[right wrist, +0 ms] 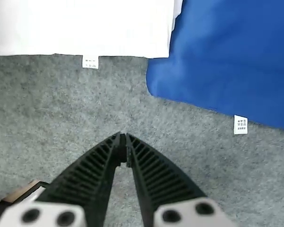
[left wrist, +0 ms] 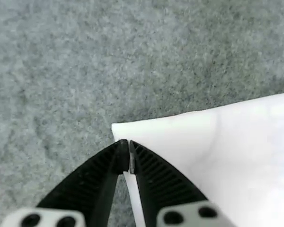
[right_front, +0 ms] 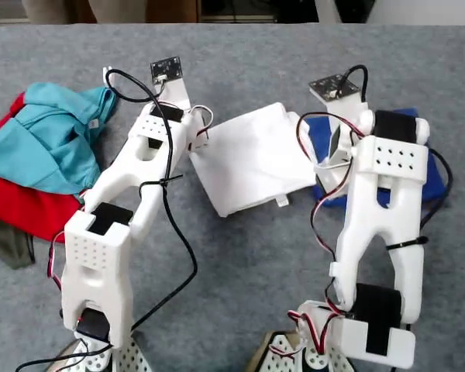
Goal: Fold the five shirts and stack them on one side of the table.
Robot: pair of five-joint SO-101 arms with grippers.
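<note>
Closest to me, both arms rise from the near edge of the grey surface (right_front: 248,271). To the left of my left arm I see a loose pile: a dark shirt (right_front: 8,242) nearest, a red shirt (right_front: 23,203) beyond it, and a teal shirt (right_front: 50,139) crumpled over the red one and lying farthest back.

Farther in, my right end effector (right wrist: 123,143) hangs over bare surface with its fingers pressed together and nothing between them. It sits just short of the edges of two shirts. The blue shirt (right wrist: 227,56) lies flat, partly under my right arm, with a small label at its near edge.

The white shirt (right_front: 256,159) lies mid-surface between the arms. It is flat, turned at an angle, and touches the blue shirt on its right side.

My left end effector (left wrist: 128,155) is at the white shirt's left corner, fingers narrowed to nothing and pinching the shirt's edge, with bare surface beyond.
</note>
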